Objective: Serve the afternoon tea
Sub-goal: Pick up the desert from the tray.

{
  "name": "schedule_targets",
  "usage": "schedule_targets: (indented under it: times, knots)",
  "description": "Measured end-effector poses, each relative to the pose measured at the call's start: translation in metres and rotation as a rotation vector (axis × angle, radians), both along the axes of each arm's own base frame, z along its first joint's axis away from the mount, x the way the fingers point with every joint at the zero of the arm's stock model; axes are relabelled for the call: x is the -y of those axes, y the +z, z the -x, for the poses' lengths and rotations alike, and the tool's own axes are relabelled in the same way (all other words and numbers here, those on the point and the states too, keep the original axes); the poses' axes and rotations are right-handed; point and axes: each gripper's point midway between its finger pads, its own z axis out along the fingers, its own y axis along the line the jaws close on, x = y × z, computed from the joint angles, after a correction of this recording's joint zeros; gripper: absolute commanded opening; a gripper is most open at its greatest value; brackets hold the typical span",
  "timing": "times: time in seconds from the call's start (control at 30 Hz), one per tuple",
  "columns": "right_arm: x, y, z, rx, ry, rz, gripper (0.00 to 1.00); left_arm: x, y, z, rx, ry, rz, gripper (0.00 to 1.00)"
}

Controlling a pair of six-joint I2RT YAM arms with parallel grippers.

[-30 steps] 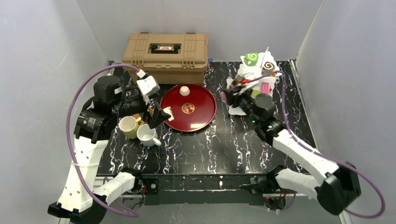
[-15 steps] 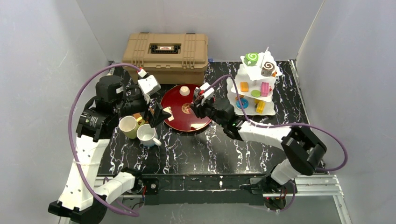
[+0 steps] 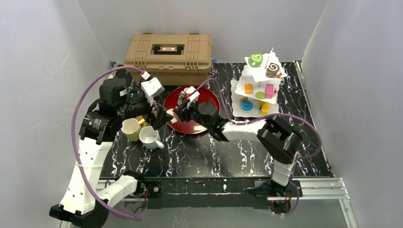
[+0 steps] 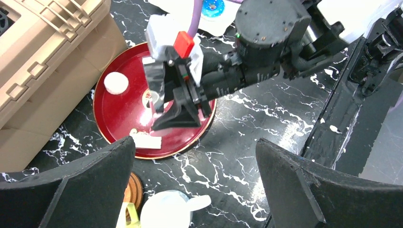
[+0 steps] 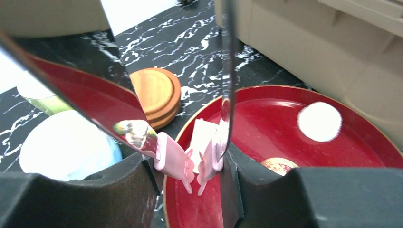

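Observation:
My right gripper (image 5: 187,175) is shut on metal tongs (image 5: 223,71) with pink tips (image 5: 173,159). The tips are nearly together with nothing between them, low over the left part of the red tray (image 5: 361,156). A white cake slice (image 5: 200,135) lies on the tray just left of the tips, and a round white pastry (image 5: 319,121) lies further back. My left gripper (image 4: 195,147) is open and empty above the white mug (image 4: 164,213), the pale yellow mug (image 3: 129,128) and the brown coasters (image 5: 156,95). More pastries sit on the white tiered stand (image 3: 259,83).
The tan ribbed toolbox (image 3: 167,51) stands at the back, just behind the tray (image 3: 209,102). My right arm (image 3: 247,129) stretches across the middle of the black marble table (image 3: 237,152). Grey walls close in on three sides.
My right arm has swung left from the tiered stand to the red tray, carrying the tongs. My left arm and the mugs have not moved.

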Motion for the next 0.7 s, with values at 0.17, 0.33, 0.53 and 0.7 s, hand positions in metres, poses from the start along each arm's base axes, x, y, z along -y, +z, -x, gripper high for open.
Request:
schedule_targets:
  times: [0.17, 0.33, 0.53, 0.7]
  knots:
    - [-0.028, -0.004, -0.003, 0.008, 0.015, -0.021, 0.57, -0.002, 0.001, 0.002, 0.005, 0.006, -0.002, 0.97]
    - [-0.038, -0.012, -0.016, 0.006, -0.009, -0.019, 0.62, -0.003, 0.001, 0.004, 0.006, 0.006, -0.006, 0.97]
    - [-0.038, -0.028, -0.021, -0.005, -0.028, 0.003, 0.64, -0.003, 0.002, 0.005, 0.016, 0.005, -0.007, 0.97]
    - [-0.038, -0.028, -0.024, 0.003, -0.043, -0.004, 0.67, -0.004, 0.002, 0.006, 0.014, 0.005, -0.008, 0.97]
